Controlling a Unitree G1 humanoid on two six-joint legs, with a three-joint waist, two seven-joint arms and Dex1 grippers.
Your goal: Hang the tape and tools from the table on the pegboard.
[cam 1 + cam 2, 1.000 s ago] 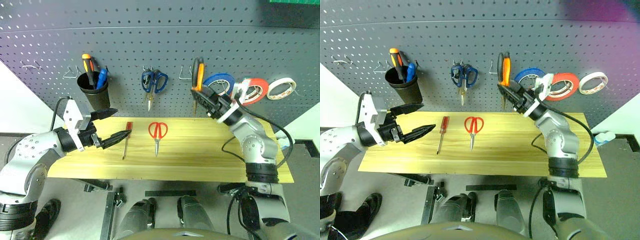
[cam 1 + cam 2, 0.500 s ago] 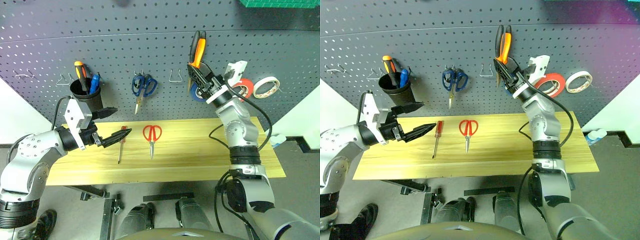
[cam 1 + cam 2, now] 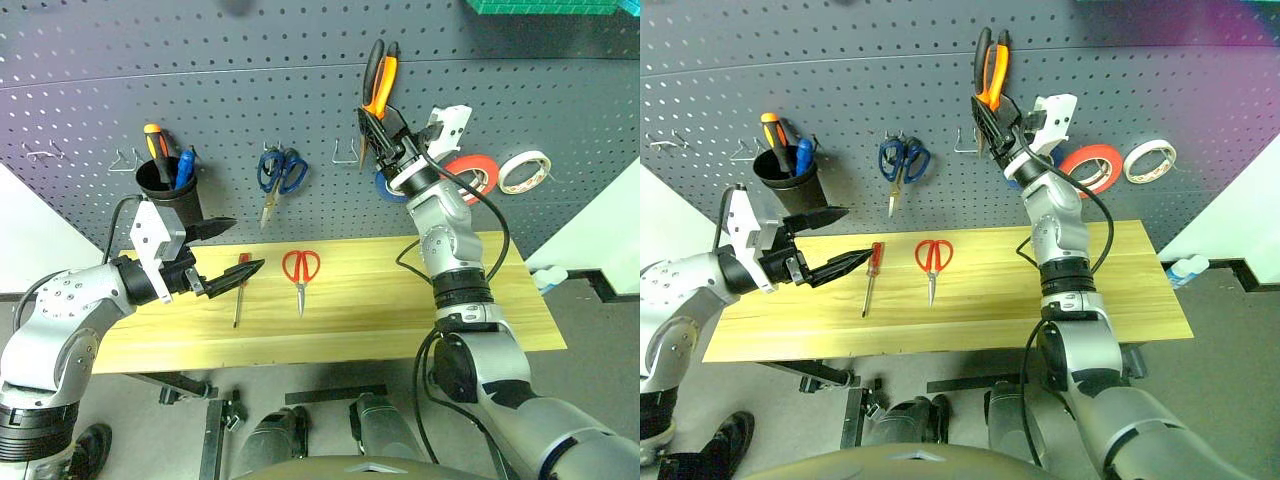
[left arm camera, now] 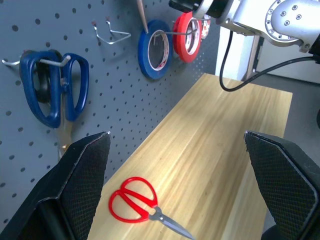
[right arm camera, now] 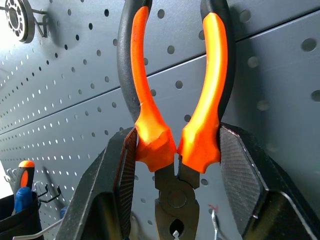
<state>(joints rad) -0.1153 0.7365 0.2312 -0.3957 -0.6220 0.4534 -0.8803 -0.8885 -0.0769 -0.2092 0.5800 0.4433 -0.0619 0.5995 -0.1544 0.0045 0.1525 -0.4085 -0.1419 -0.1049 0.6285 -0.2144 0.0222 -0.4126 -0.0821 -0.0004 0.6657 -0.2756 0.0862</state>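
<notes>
Right pincer (image 5: 172, 165) was clamped on the pliers (image 3: 377, 82) low on the orange handles near the pivot, handles up, held against the pegboard (image 3: 250, 90) above the empty wire hook (image 3: 347, 152). Main risk I saw: the handles stood only a little apart, so the hook could miss the gap and the tool would just slide off the panel once let go. The grip sat on tapered plastic, so any bump against the board could twist the pliers in the jaws. The arm was also close to the red tape (image 3: 474, 173) and the blue roll (image 3: 388, 185), both on pegs; a sweep down could knock them off. Left pincer (image 3: 222, 254) was wide open and empty, hovering over the bench (image 3: 380, 300) with its tips near the red-handled screwdriver (image 3: 240, 287); a careless drop could nudge it away. Red scissors (image 3: 299, 272) lay flat on the bench, not yet hung.
</notes>
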